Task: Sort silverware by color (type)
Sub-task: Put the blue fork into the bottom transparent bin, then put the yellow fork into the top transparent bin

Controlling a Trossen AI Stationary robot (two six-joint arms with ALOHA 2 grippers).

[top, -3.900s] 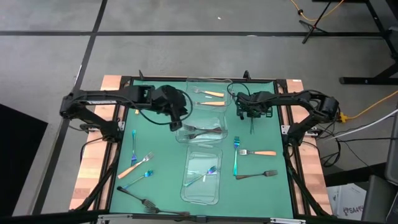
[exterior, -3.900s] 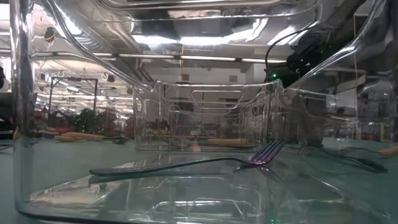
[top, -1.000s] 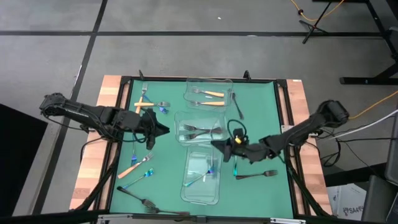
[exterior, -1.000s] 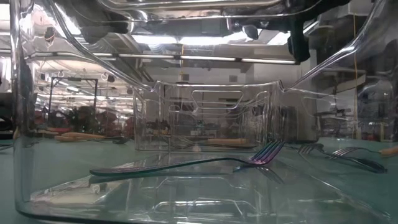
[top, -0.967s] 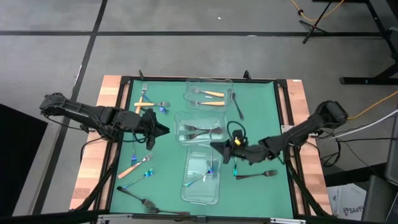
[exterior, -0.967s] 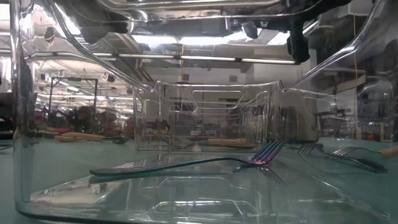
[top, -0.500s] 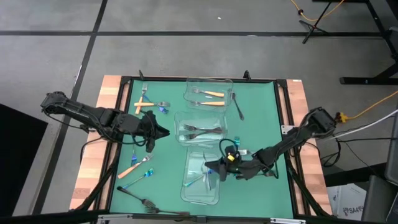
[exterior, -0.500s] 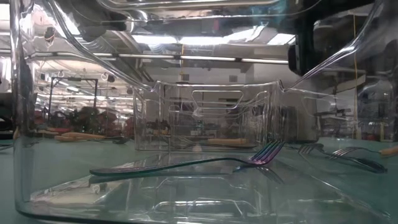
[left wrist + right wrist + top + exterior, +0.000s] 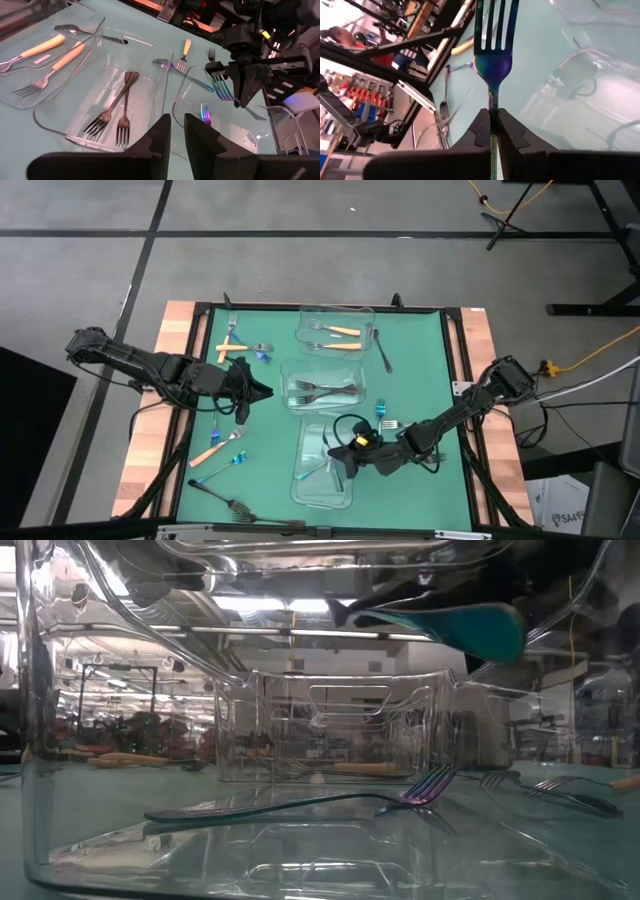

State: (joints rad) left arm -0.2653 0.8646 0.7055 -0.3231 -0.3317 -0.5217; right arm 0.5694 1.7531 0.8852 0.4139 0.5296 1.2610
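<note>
Three clear containers stand in a row down the middle of the green mat. The far one holds orange-handled forks, the middle one dark forks, the near one a blue-teal fork. My right gripper hangs over the near container, shut on another blue-teal fork. My left gripper waits left of the middle container, its fingers a narrow gap apart with nothing between them. My right gripper pinches the blue-teal fork's neck, just behind the tines, between its two fingers. The fingers come from the table's right, slanting a little down, and lie across the fork. The tines stick out on the far side of the fingers. The fork is lifted clear above the near container.
Loose forks lie on the mat: two orange ones and a blue one at the far left, an orange, a blue and a dark one at the near left, a dark one at the far right.
My right gripper has gone toward the table's near edge and left and has risen, tipping up, carrying the blue-teal fork from beside the middle container to above the near one. It has stayed shut on the fork.
</note>
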